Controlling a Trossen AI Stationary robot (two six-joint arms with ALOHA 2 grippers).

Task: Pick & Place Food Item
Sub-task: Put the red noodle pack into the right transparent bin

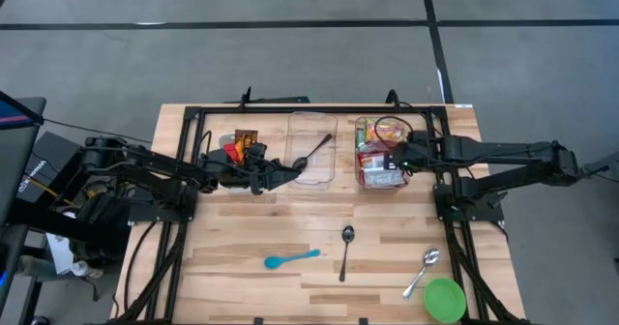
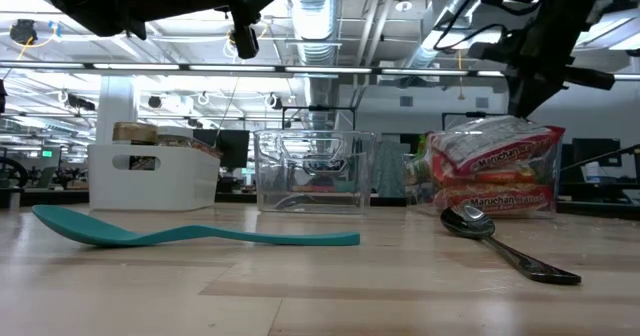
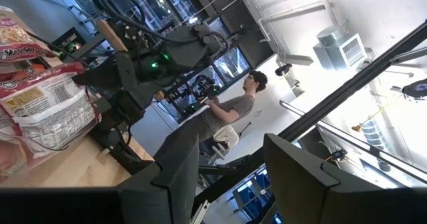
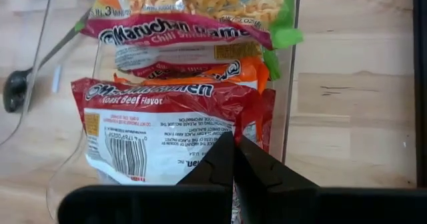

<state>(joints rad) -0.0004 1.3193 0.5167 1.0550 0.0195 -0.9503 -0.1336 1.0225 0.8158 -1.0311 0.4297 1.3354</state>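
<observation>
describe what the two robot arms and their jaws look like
Both arms are dark, near-black jointed links. The left arm trails black cables at its base, and the right arm runs long and slim with a small green light near its wrist. The right gripper has wedge-shaped matte black jaws.

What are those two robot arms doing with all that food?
The right gripper is shut and hovers over a clear bin stuffed with noodle packets, holding a red noodle packet by its edge. The left gripper reaches toward the middle clear bin, which holds a dark spoon; whether it grips anything is unclear. A white box of snacks sits behind it. Spoons and a green bowl lie up front.
</observation>
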